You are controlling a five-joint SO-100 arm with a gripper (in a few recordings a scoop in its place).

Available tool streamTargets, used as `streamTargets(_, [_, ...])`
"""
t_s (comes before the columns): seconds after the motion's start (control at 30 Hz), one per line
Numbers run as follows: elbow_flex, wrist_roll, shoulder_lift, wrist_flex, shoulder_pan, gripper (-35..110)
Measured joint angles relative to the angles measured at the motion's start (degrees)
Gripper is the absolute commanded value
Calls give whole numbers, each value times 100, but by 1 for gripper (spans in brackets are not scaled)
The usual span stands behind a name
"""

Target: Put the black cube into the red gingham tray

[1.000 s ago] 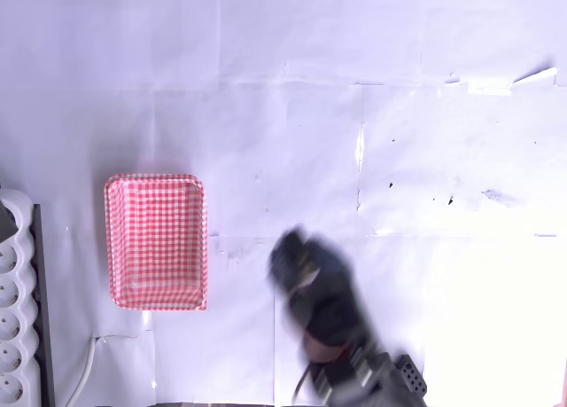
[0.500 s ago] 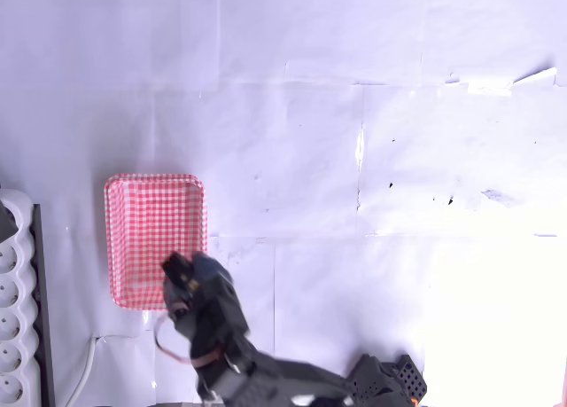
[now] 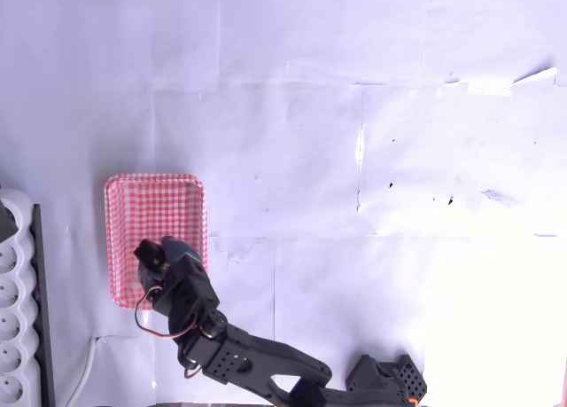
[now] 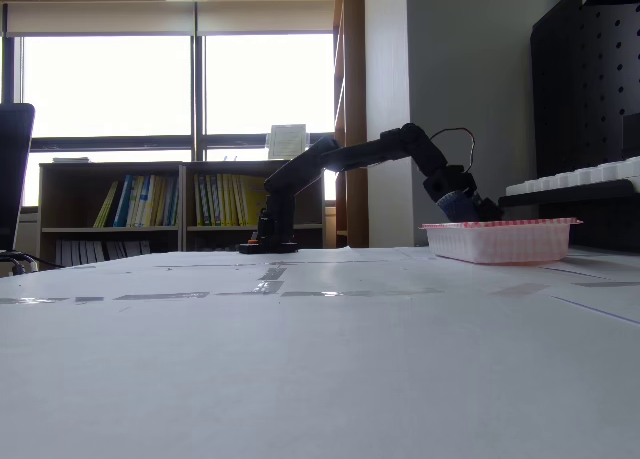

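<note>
The red gingham tray [image 3: 155,214] lies at the left of the white table in the overhead view, and appears at the right in the fixed view [image 4: 500,242]. My gripper [image 3: 147,254] hangs over the tray's lower half, fingers pointing up-left. A small black cube [image 3: 145,250] with a tiny pale mark sits at the fingertips, and the jaws look closed on it. In the fixed view the gripper [image 4: 478,211] dips just behind the tray's rim, and the cube is hidden there.
A white power strip [image 3: 12,311] and its cable [image 3: 84,371] lie along the left edge, close to the tray. The arm's base [image 3: 383,380] stands at the bottom edge. A black pegboard [image 4: 590,99] rises behind the tray in the fixed view.
The arm has swung left from the table's lower middle to above the tray's lower half, carrying the dark block at its tip.
</note>
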Motion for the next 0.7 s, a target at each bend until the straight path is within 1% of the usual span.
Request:
streamTargets(0.07, [9, 0, 0, -9, 0, 33])
streamTargets(0.2, [9, 53, 0, -9, 79, 37])
streamTargets(0.4, [26, 70, -9, 18, 141, 38])
streamTargets(0.53, [237, -132, -70, 9, 149, 38])
streamTargets(0.7, [299, -457, -729, -114, 237, 34])
